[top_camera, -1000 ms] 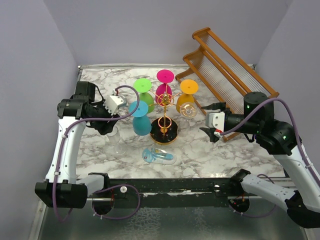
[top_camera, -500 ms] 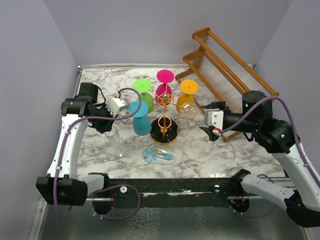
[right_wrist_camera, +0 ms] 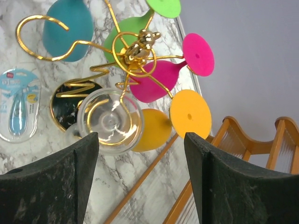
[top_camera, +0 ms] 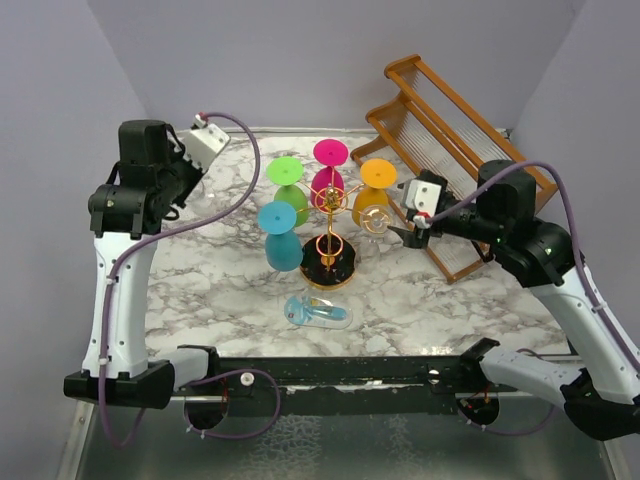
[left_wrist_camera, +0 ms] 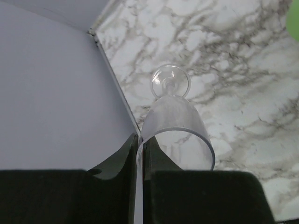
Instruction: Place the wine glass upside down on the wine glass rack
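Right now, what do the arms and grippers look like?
Left arm and right arm: white links, black joints, a purple cable looping along each. White camera blocks at the wrists. Left gripper and right gripper: black wedge-shaped fingers.

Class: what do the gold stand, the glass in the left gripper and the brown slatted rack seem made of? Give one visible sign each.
Gold stand: probably polished metal wire; thin bent loops with bright glints. Held glass: clear glass or plastic, undecidable; marbled tabletop shows through it. Slatted rack: apparently finished wood; smooth brown rails.
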Robot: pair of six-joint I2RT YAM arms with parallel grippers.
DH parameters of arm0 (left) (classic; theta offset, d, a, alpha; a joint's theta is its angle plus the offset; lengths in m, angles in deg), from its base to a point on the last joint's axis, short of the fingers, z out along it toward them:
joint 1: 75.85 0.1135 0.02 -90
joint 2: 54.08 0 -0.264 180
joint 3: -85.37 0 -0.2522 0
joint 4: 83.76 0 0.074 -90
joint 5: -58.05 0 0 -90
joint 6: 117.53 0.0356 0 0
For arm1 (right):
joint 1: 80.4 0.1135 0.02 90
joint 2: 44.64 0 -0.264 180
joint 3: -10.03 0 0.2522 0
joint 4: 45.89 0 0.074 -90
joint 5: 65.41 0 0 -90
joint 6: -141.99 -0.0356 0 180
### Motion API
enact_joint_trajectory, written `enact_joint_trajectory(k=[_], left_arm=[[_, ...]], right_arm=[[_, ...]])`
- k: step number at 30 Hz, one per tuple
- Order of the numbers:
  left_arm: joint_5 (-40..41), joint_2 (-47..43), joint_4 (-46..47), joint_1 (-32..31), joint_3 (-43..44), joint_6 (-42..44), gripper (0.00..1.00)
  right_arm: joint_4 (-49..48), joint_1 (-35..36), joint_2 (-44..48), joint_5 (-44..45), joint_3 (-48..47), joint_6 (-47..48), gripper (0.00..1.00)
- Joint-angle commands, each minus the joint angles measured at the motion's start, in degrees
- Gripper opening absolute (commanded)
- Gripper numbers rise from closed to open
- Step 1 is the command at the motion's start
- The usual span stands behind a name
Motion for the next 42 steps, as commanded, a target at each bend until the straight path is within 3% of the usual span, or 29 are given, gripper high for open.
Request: enact_joint_trajectory(k=[1,10,15,21,32,36,42], left_arm=[[3.2,0.9,15.0,-0.1,7.9,-9.1,0.00],[-16.4,4.3,33.6,-0.1,20.5,-32.6,0.00],[-31.4,7.3,41.7,-0.1,21.3,-48.6,0.00],[-41.0,8.9,52.6,-0.3,17.0,-63.7,0.00],[-44.6,7.3,56.7,-3.0,9.6,-66.2,0.00],[-45.2,7.0,56.9,-3.6,8.8,-65.7,0.00],[-46.3,6.4,57.0,-4.5,7.3,-64.2,0.00]], right_arm=[[-8.4,-0.7,-2.5,2.9,-5.0,-10.4,0.73],[-13.2,-1.1,-10.7,9.5,-15.2,-26.3,0.73],[-14.8,-1.1,-14.5,10.5,-21.1,-31.3,0.74],[-17.8,-1.1,-18.0,13.2,-25.7,-37.2,0.73],[-20.9,-1.1,-20.9,18.2,-26.0,-41.9,0.72],[-22.2,-1.4,-20.8,22.5,-24.6,-42.7,0.67],[-23.6,-4.2,-19.9,20.8,-22.0,-44.2,0.60]])
